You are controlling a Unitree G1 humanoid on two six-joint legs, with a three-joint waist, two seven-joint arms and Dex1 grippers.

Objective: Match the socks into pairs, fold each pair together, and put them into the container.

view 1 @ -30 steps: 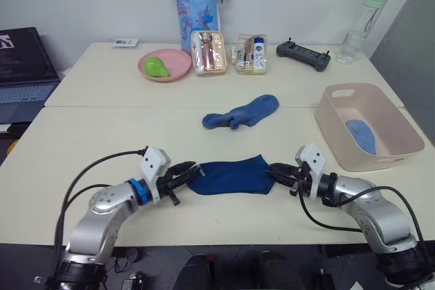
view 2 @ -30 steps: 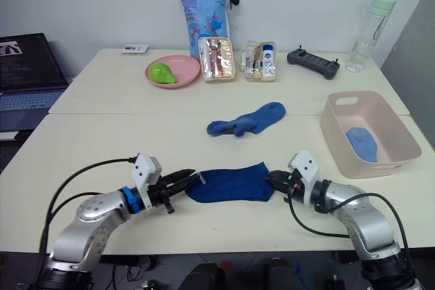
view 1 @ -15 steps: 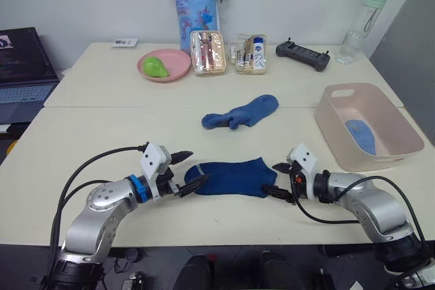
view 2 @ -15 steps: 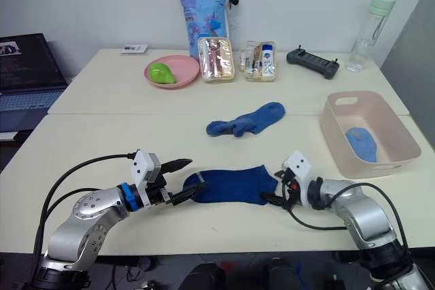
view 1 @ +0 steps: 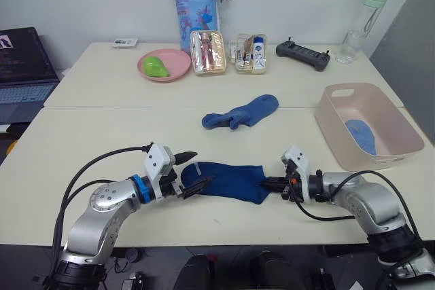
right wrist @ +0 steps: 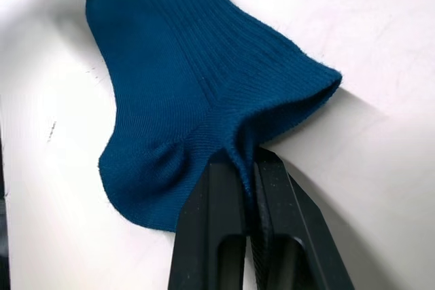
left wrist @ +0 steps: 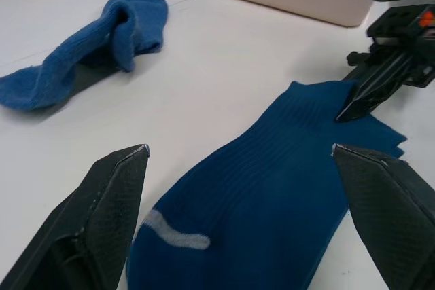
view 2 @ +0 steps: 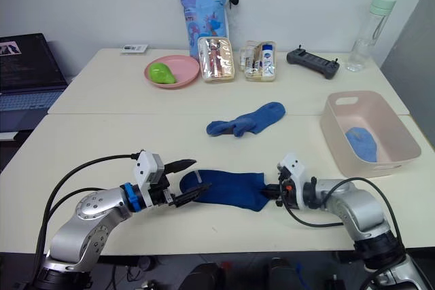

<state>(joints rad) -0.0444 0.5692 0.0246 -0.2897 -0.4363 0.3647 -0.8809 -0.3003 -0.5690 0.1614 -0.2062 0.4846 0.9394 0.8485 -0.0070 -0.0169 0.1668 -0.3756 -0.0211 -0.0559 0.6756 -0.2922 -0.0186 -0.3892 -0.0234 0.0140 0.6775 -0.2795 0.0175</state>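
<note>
right gripper [right wrist: 246, 168] is pinched tight on the edge of the dark blue sock [view 1: 231, 180], and the fabric bunches up where the two black fingers [right wrist: 216, 236] squeeze it. left gripper [view 1: 192, 171] is spread wide at the sock's other end, one finger above the toe and one beside it, gripping nothing. from the left wrist camera you can see the pale mark [left wrist: 175, 236] on the sock between those two open fingers [left wrist: 109, 195].

taking that dark sock as the reference: it lies flat on the near table [view 1: 81, 154], between the two grippers. a medium blue sock [view 1: 241, 113] sits loosely folded a bit farther back on the table, well apart from it. off to the robot's right is the pink tub [view 1: 340, 137] with a light blue sock [view 1: 362, 135] lying inside on its floor.

farther back, past the medium sock, on the second table: a pink plate [view 1: 175, 66] with something green [view 1: 157, 67] on it, two small clear boxes [view 1: 208, 52] side by side, and a tall blue patterned bag [view 1: 194, 8] standing behind them. right of those there's a black controller [view 1: 303, 56] and a clear bottle with a green cap [view 1: 363, 25]. a laptop [view 1: 20, 66] sits far off to the robot's left.
</note>
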